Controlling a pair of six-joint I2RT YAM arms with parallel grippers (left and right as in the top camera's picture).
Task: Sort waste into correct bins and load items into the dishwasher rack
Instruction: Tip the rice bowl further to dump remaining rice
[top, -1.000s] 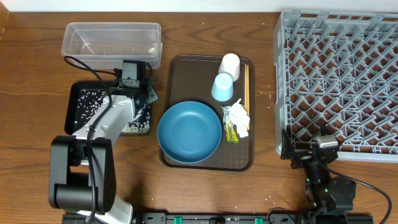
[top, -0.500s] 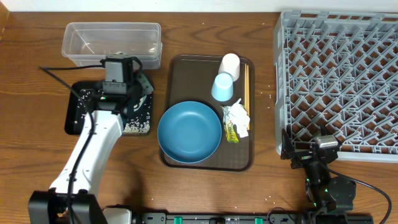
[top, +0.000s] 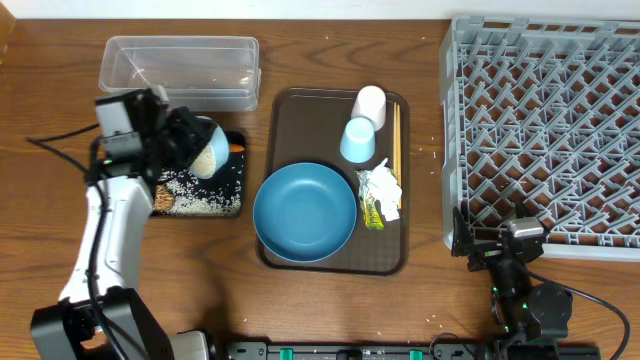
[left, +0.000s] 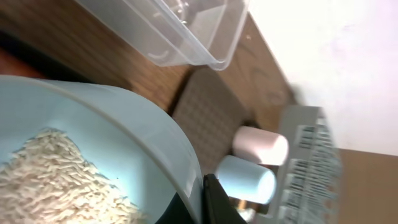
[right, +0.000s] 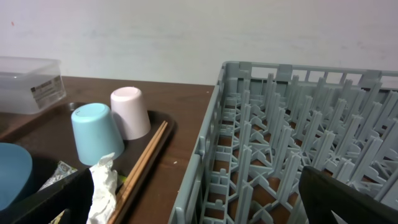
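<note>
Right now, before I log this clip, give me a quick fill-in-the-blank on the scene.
1. The small light blue bowl, gripped by the left gripper, holds white ____.
2. The bowl hangs tilted over the shallow ____ tray.
3. The wooden chopsticks lie on the brown serving tray beside two upside-down ____.
4. The right gripper is ____.
Missing words: rice; black; cups; open.

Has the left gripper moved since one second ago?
Yes: the left gripper has shifted leftward along the clear tub, now gripping the small light blue bowl.
</note>
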